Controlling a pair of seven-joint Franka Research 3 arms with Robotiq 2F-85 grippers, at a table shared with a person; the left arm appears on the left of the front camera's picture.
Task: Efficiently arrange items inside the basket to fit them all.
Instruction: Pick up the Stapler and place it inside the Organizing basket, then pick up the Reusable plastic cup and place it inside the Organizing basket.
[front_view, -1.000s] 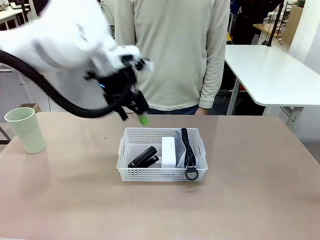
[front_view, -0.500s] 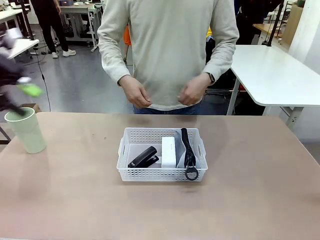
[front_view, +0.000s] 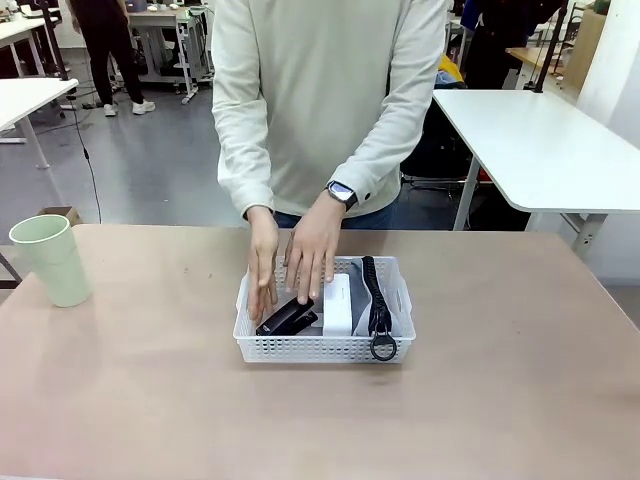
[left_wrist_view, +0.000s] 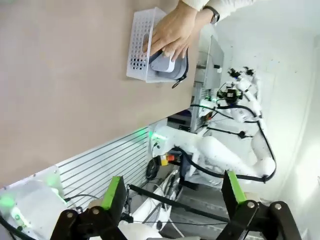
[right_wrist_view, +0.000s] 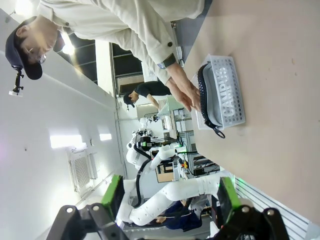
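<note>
The big tan desk (front_view: 500, 400) holds all the things. A person (front_view: 330, 100) in a pale top stands at the far side and leans over it. The left gripper (left_wrist_view: 173, 190) is wide open, with its two green pads far apart and nothing between them. It is up off the desk. The right gripper (right_wrist_view: 169, 195) is wide open too and holds nothing. The white basket (front_view: 320, 348) sits in the middle of the desk. It is far ahead of the left gripper, well past its fingers and a bit to the left-pad side in that view. It is also far ahead of the right gripper, out past its right pad in its own view. Neither gripper touches it. The grey pouch (right_wrist_view: 227, 100) stands on its edge along one side of the basket, with its black zip on top and its ring hanging over the near wall. The green cup (front_view: 52, 260) stands upright on the desk, outside the basket and well apart from it, toward the robot's left. The white box (front_view: 338, 305) is in the middle of the basket, just beside the pouch. The black stapler (front_view: 290, 318) lies next to the box, on the side away from the pouch. One hand (front_view: 263, 275) of the person reaches into the basket by the stapler. The other hand (front_view: 313, 260) is right next to it, over the stapler and the box.
</note>
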